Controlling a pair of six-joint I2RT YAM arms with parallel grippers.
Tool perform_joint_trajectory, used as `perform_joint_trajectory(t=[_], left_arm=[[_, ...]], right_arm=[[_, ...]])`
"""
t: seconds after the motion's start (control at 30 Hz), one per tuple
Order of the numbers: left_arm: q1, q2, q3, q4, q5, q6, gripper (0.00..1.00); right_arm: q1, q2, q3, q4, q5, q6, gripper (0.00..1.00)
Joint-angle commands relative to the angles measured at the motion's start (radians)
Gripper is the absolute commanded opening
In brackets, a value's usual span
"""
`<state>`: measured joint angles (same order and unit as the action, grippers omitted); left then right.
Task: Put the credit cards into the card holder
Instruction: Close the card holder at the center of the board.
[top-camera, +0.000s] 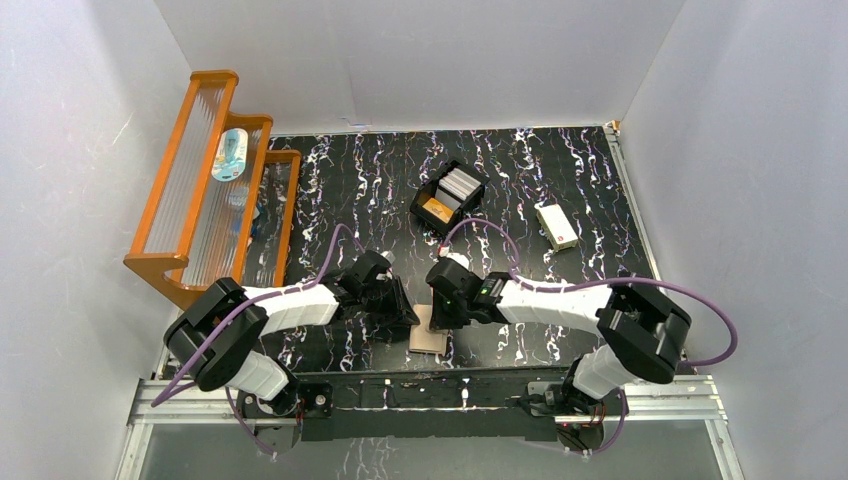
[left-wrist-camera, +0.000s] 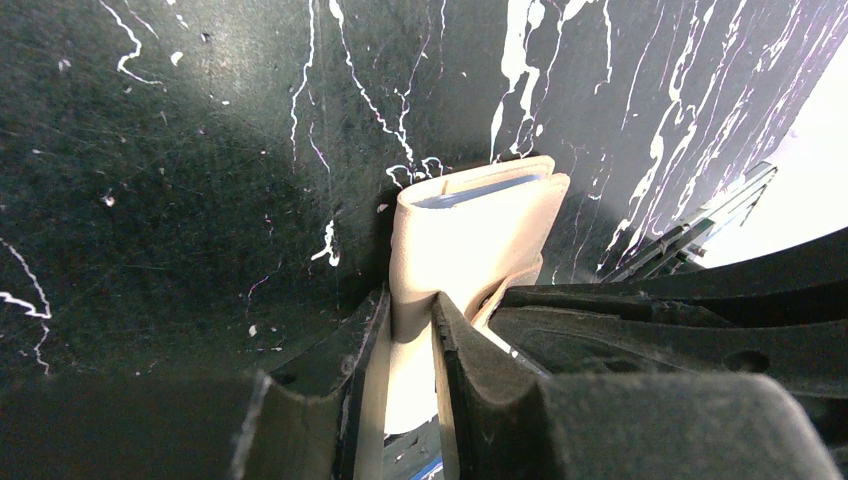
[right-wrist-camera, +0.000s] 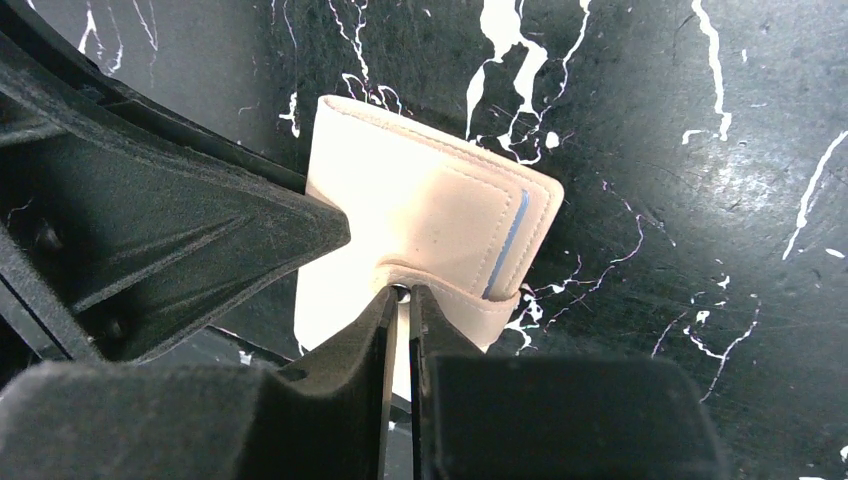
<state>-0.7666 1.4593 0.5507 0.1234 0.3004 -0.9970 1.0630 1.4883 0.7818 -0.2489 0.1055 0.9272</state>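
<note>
A: Card holder (top-camera: 428, 338), where?
B: Bottom centre of the top view, near the worktop's (top-camera: 350, 190) front edge. Left hand (left-wrist-camera: 410, 312) clamps a tan edge, right hand the closing strap's tip. Bare worktop reaches up to the tray (top-camera: 418, 206) of credit cards (top-camera: 462, 183).

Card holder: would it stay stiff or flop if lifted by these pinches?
Probably floppy: the card holder buckles where the left pincer pinches it. Pinched only at the closing strap's tip by the right pincer, it may fold rather than rise whole.
</note>
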Motion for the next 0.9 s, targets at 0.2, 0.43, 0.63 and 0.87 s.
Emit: perform_joint_trajectory(t=[0.2, 0.43, 0.63, 0.87], left_arm=[[-0.022, -0.019, -0.038, 0.014, 0.060, -0.016, 0.18], [-0.021, -0.038, -0.052, 0.027, 0.063, -0.018, 0.18], [-0.022, -0.055, -0.058, 0.028, 0.054, -0.020, 0.18], [-0.022, -0.055, -0.061, 0.028, 0.051, -0.021, 0.18]], right_arm=[[0.020, 0.187, 0.080, -0.190, 0.114, -0.052, 0.19], [0.020, 0.294, 0.107, -0.227, 0.080, -0.070, 0.19], [0.012, 0.356, 0.133, -0.260, 0.015, -0.138, 0.19], [-0.015, 0.394, 0.136, -0.242, -0.055, -0.205, 0.19]])
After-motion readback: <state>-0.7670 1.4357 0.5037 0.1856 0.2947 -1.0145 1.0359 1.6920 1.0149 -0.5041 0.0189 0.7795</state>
